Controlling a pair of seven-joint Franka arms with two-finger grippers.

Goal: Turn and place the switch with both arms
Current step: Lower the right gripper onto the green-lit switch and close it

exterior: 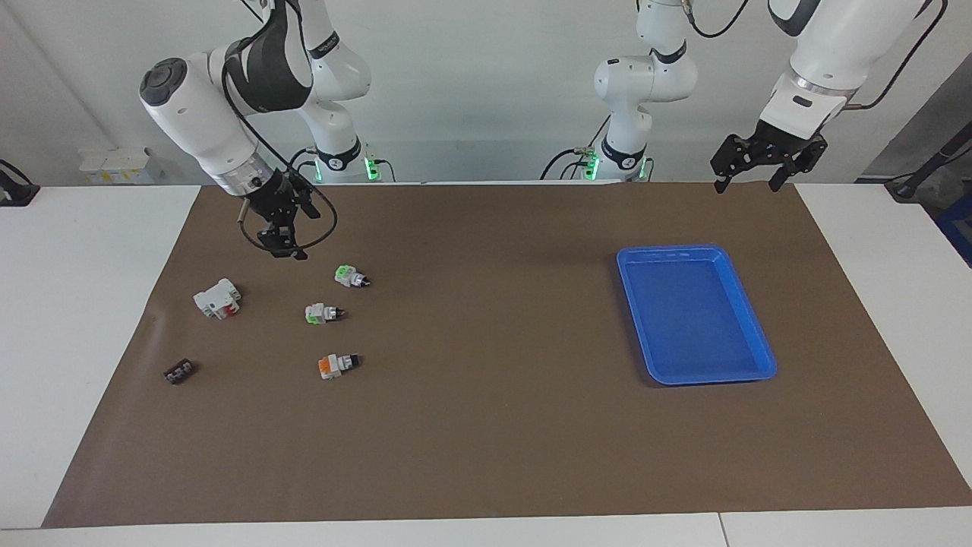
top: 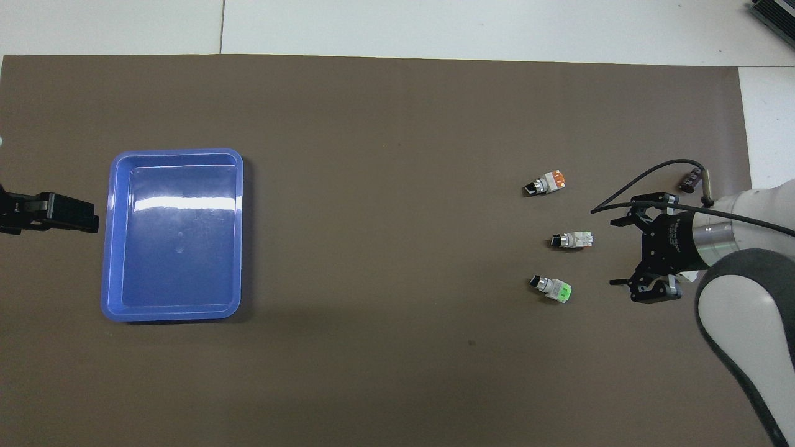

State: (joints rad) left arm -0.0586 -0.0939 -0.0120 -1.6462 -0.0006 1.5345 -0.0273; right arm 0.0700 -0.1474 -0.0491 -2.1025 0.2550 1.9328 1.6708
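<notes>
Two green-ended switches lie on the brown mat. One has a bright green block (exterior: 351,276) (top: 551,289). The other has a paler green block (exterior: 323,312) (top: 571,239) and lies a little farther from the robots. My right gripper (exterior: 282,247) (top: 613,252) is open and empty. It hangs over bare mat beside both switches, toward the right arm's end, touching neither. My left gripper (exterior: 748,182) (top: 81,217) is open and empty. It waits in the air over the mat's edge at the left arm's end, beside the blue tray (exterior: 661,254) (top: 177,152).
An orange-ended switch (exterior: 336,365) (top: 545,182) lies farther from the robots than the green ones. A white-and-red block (exterior: 217,298) and a small dark part (exterior: 179,371) (top: 688,181) lie toward the right arm's end. My right arm hides the block in the overhead view.
</notes>
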